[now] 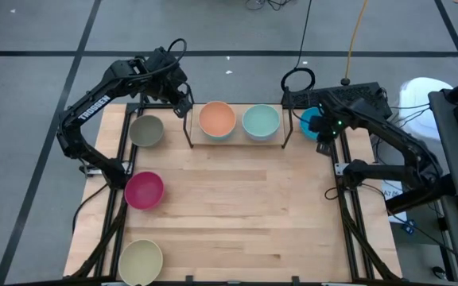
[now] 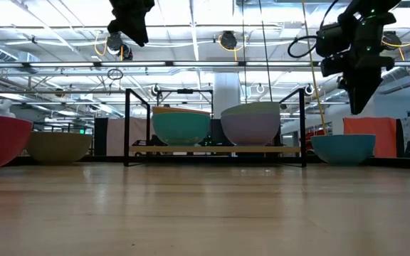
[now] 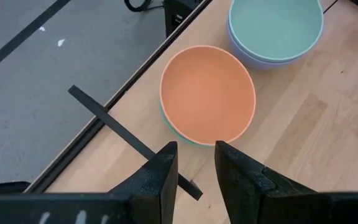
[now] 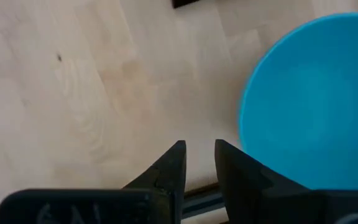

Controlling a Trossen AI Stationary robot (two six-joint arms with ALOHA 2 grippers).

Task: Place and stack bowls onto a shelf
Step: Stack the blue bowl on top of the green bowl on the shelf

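From above: orange bowl [image 1: 217,119] and pale green bowl [image 1: 261,121] side by side on the shelf [image 1: 237,141]; blue bowl [image 1: 312,122] just right of it, under the right end effector [image 1: 323,129]. Olive-grey [image 1: 146,130], magenta [image 1: 144,190], cream [image 1: 141,260] bowls down the worktop's [image 1: 245,214] left edge. Low view: both arms up high. Wrist views: left end effector [image 3: 196,163] slightly parted, empty, above orange bowl's rim; right end effector slightly parted, empty, beside blue bowl.

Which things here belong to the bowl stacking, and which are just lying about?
Job:
orange bowl and pale green bowl, each stacked on another bowl on the shelf
blue bowl
olive-grey bowl
magenta bowl
cream bowl

Lying about:
cables behind the table
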